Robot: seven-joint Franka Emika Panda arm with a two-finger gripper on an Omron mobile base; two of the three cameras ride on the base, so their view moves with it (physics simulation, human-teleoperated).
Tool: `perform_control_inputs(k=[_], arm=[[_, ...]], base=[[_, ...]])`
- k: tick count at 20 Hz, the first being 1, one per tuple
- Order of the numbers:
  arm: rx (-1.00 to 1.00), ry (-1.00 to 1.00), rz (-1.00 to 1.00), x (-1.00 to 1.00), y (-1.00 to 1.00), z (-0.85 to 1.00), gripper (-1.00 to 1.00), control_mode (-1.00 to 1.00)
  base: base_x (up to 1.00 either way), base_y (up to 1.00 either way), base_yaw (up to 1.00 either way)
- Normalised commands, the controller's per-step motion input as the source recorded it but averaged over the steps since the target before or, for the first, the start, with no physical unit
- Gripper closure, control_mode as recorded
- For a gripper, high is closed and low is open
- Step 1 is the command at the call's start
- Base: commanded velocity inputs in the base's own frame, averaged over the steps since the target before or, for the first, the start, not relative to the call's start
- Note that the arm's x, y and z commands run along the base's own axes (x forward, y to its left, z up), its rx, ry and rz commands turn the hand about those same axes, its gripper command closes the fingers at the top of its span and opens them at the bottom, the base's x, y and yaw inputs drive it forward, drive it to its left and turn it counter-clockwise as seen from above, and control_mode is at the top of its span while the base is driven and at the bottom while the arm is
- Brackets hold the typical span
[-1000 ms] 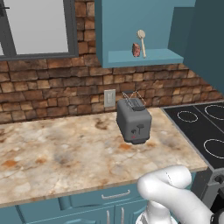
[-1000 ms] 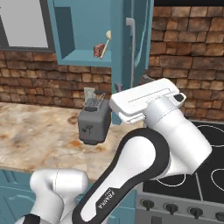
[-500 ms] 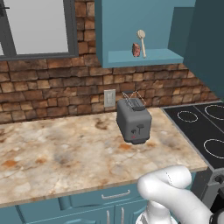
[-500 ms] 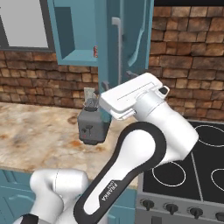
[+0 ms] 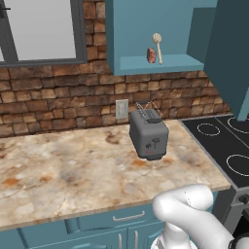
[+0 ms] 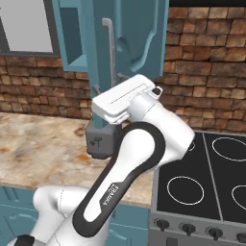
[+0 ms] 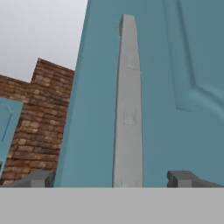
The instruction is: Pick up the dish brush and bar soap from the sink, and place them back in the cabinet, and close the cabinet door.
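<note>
While the arm has swung leftward across the right base view over the last second, the cabinet door [image 6: 129,43] has come round with it, so that its face and slim silver handle [image 6: 109,48] now stand in the upper middle of that frame and hide most of the open cabinet [image 5: 160,63]. Up on the shelf, in the upper middle of the left base view, the dish brush [image 5: 157,46] leans upright with the bar soap [image 5: 151,55] just beside it, so both are already put away. From the hand view, the gripper [image 7: 117,178] has its jaws spread wide on either side of the handle, whose long grey bar runs up the middle of the frame, and I can't tell if either tip touches it. I'd judge only the closing is left, and it looks partway done.
</note>
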Motion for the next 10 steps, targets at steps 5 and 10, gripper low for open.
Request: perform_control_inputs(k=[5, 10], arm=[[0.0, 0.0, 0.01, 0.59, 0.48, -0.03, -1.0, -1.0], [0.0, 0.0, -0.01, 0.46, 0.41, 0.0, -1.0, -1.0]], base=[[0.0, 0.0, 0.0], [0.0, 0.0, 0.0]])
